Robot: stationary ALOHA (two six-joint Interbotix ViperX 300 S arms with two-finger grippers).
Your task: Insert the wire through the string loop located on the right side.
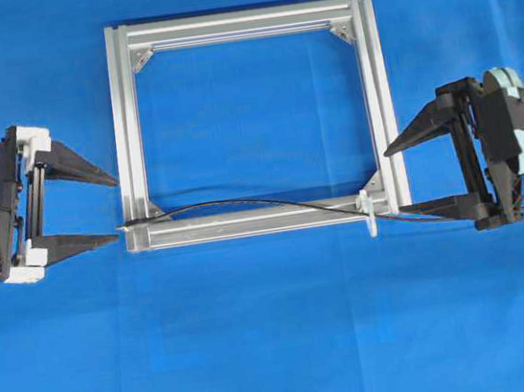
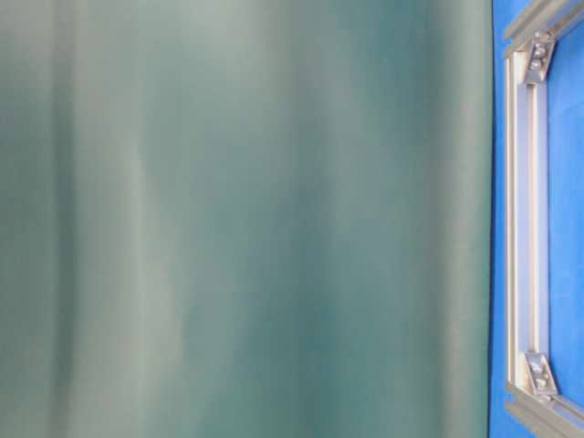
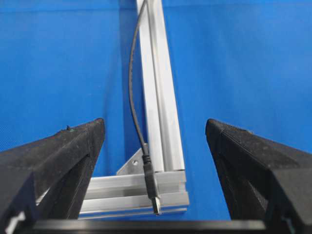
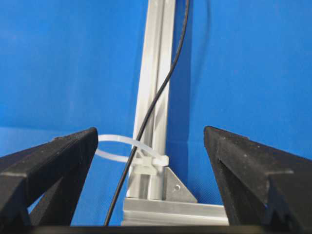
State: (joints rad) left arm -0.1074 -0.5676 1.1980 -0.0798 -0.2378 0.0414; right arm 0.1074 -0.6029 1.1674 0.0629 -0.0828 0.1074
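A silver rectangular frame [image 1: 252, 120] lies flat on the blue cloth. The thin black wire [image 1: 244, 202] arcs along the frame's near bar, and its plug tip [image 3: 151, 187] rests on the frame's left corner. The wire trails off to the right past my right gripper. At the frame's right near corner the white string loop [image 4: 117, 146] stands up from its clip; the wire [image 4: 161, 92] crosses it and looks threaded through. My left gripper [image 1: 117, 210] is open just left of the plug, holding nothing. Off the frame's right side, my right gripper [image 1: 393, 181] is open, its jaws either side of the loop's corner.
Triangular silver brackets [image 1: 345, 30] sit in the frame's corners. The frame's far bar [image 2: 525, 228] shows in the table-level view against a green backdrop. Blue cloth [image 1: 282, 348] stretches in front of the frame.
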